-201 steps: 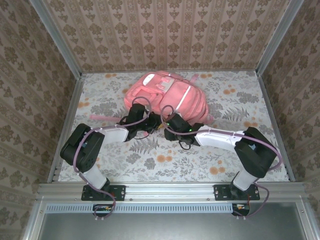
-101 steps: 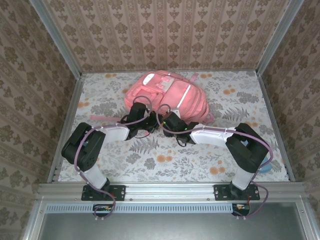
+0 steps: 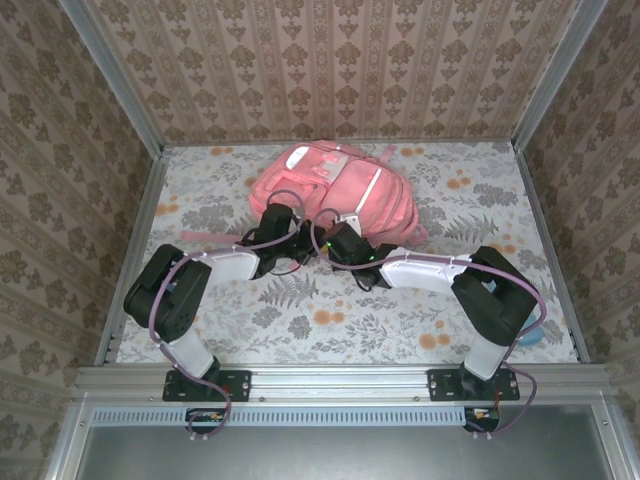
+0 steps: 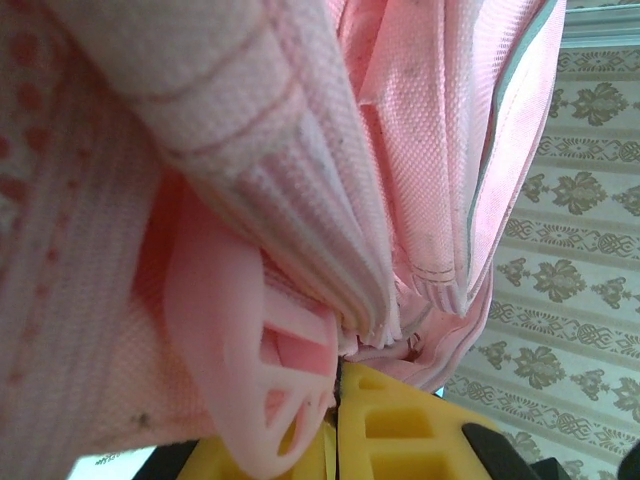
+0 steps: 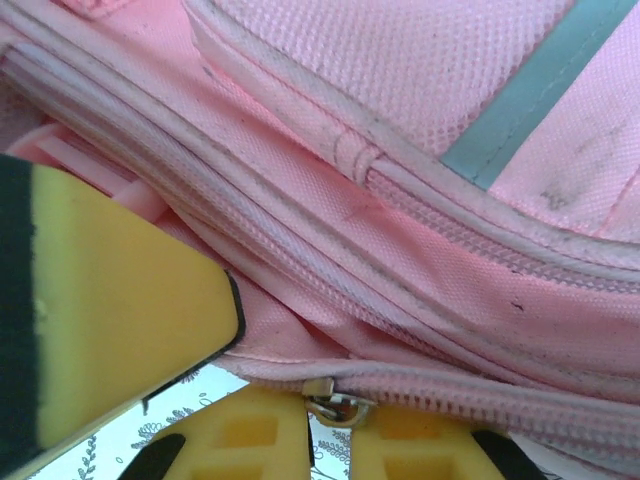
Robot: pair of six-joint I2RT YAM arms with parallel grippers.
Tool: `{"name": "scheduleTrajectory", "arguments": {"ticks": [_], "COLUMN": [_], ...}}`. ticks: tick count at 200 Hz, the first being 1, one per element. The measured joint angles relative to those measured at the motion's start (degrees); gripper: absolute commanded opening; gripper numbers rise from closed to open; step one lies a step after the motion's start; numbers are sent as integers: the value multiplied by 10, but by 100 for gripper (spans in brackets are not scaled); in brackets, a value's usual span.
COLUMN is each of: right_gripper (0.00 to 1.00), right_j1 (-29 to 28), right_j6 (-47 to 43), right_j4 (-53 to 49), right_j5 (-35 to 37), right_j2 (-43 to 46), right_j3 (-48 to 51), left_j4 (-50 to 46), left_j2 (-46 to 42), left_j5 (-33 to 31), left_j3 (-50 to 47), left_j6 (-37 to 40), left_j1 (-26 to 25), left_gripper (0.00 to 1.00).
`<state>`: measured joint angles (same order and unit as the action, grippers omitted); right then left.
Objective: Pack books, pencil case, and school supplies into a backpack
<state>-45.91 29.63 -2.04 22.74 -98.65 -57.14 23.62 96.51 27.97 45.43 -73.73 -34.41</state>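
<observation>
A table (image 3: 480,300) under a floral cloth fills the floor of a booth whose walls (image 3: 330,60) carry patterned wallpaper. The pink backpack (image 3: 390,205) lies on the table's far half, about midway between left and right, front face up. A pale reflective stripe (image 3: 371,187) runs along that face and a pink strap (image 3: 205,236) trails off to the left.

The left arm (image 3: 220,265) reaches from the near left to the backpack's near edge, and the right arm (image 3: 430,270) reaches in from the near right. Their wrists almost meet there.

The left gripper (image 4: 337,375) has its yellow fingers (image 4: 400,430) pressed together, with only a thin dark line between them. Pleats of the backpack's fabric gather to a point right at the tips, so it is pinching a fold of the backpack. A pink plastic buckle (image 4: 255,370) lies against the left finger.

The right gripper (image 5: 328,395) is at the backpack's near seam, just below a closed zipper (image 5: 480,400). Its yellow fingers (image 5: 260,435) are drawn nearly together, and the small metal zipper pull (image 5: 335,405) sits between the tips, pinched there. A yellow finger of the left gripper, with a black edge (image 5: 110,330), is just to the left, touching the pink fabric.
</observation>
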Motion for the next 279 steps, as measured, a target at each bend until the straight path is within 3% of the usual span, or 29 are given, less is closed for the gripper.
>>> {"name": "scheduleTrajectory", "arguments": {"ticks": [70, 128, 142, 171, 196, 218, 255, 279], "right_gripper": [4, 7, 15, 43, 53, 57, 56, 53], "right_j1": [6, 70, 90, 110, 113, 108, 86, 69], "right_j6": [42, 71, 65, 20, -21, -41, -44, -27], "right_j4": [-40, -90, -100, -131, -162, -167, -179, -179], "right_j5": [23, 7, -21, -99, -155, -186, -196, -195], "right_j2": [64, 162, 180, 197, 197, 196, 143, 100], "right_j3": [50, 116, 120, 107, 75, 58, 24, 7], "left_j4": [-1, -11, -14, -46, -78, -109, -148, -149], "left_j2": [0, 0, 0, 0, 0, -3, -48, -93], "left_j5": [6, 21, 23, 14, 3, 3, -11, -15], "left_j3": [1, -6, -6, -6, -5, 2, 3, -9], "left_j6": [5, 21, 29, 49, 77, 108, 128, 123], "left_j1": [1, 10, 14, 37, 72, 101, 118, 116], "left_gripper": [2, 2, 2, 3, 5, 18, 52, 60]}}
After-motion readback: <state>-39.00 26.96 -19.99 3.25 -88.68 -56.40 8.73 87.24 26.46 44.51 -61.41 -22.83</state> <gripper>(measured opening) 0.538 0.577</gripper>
